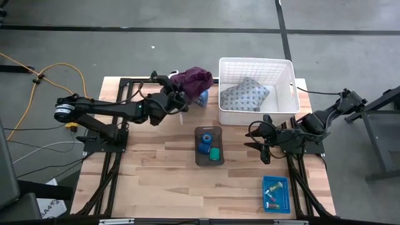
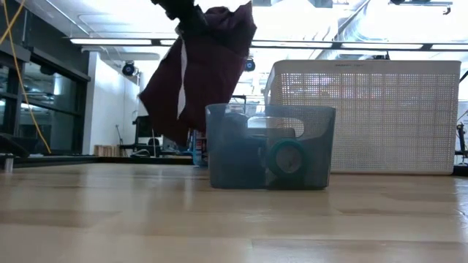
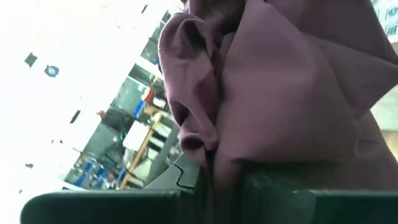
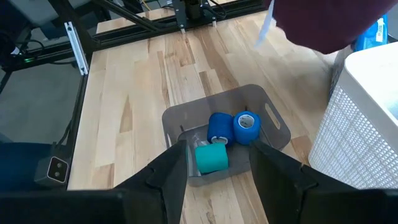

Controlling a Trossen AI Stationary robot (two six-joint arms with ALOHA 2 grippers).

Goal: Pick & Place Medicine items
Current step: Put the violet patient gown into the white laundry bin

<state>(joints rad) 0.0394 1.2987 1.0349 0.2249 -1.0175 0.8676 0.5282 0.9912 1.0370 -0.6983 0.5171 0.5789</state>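
Observation:
Two blue rolls (image 4: pixel 219 127) and a green roll (image 4: pixel 211 157) lie in a small grey bin (image 1: pixel 208 160) at the table's middle. More tiny pieces lie in a blue tray (image 1: pixel 275 193) near the right front corner. My right gripper (image 1: pixel 260 140) hovers open just right of the bin; in its wrist view the gripper (image 4: pixel 217 180) brackets the bin from above without touching it. My left gripper (image 1: pixel 179 97) is at the far middle of the table, shut on a maroon garment (image 1: pixel 193 77). A grey patterned cloth (image 1: pixel 244 94) lies in the white basket (image 1: pixel 287 69). My left gripper pinches a bunched fold of the maroon garment (image 3: pixel 217 155) between its two fingers (image 3: pixel 298 199), several layers together. It comes from the table's left. The garment (image 2: pixel 201 73) hangs below the gripper, lifted clear of the table.
The white basket (image 2: pixel 365 117) stands at the far right, close behind the grey bin (image 2: pixel 270 146). A blue packet (image 1: pixel 203 97) sits beside the basket under the garment. Bare wood lies to the left and in front of the bin.

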